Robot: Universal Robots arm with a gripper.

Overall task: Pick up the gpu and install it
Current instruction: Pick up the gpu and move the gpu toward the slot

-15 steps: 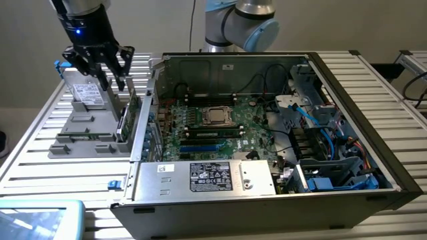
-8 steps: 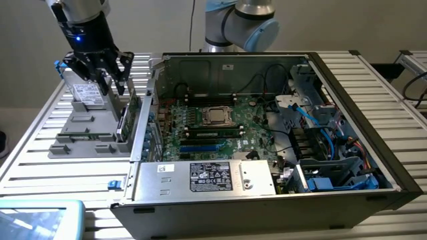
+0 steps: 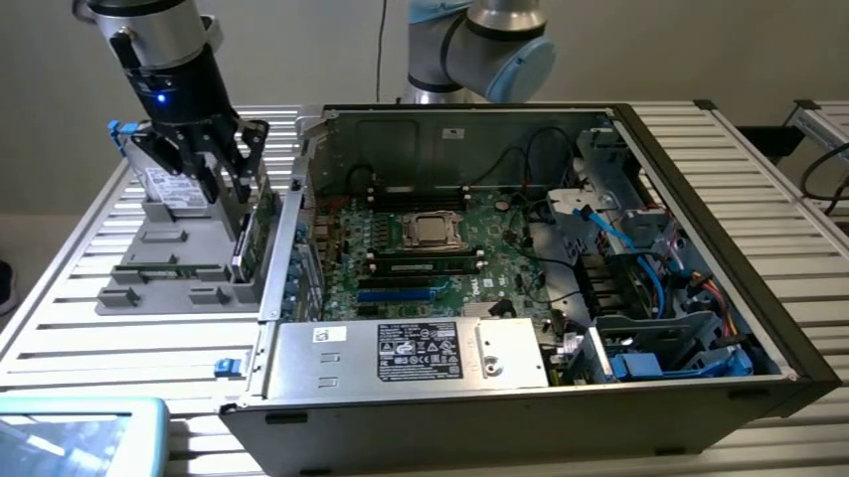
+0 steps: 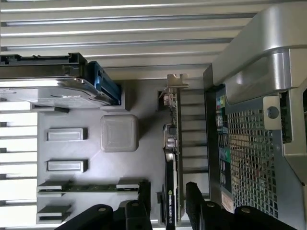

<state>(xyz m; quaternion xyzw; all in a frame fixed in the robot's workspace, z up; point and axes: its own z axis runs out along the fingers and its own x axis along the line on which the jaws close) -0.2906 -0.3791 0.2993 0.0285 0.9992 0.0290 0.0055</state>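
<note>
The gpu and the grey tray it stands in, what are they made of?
The gpu: green circuit board, black probably plastic shroud, shiny bare-metal end bracket. The grey tray: likely matte plastic, given its even, dull, moulded shapes.

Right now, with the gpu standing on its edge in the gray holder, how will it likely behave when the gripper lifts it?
The gpu looks like a thin flat circuit card, so probably stiff, not floppy. Standing on its narrow edge in the gray holder, it may tip if pushed sideways. Its exposed parts seem fragile.
</note>
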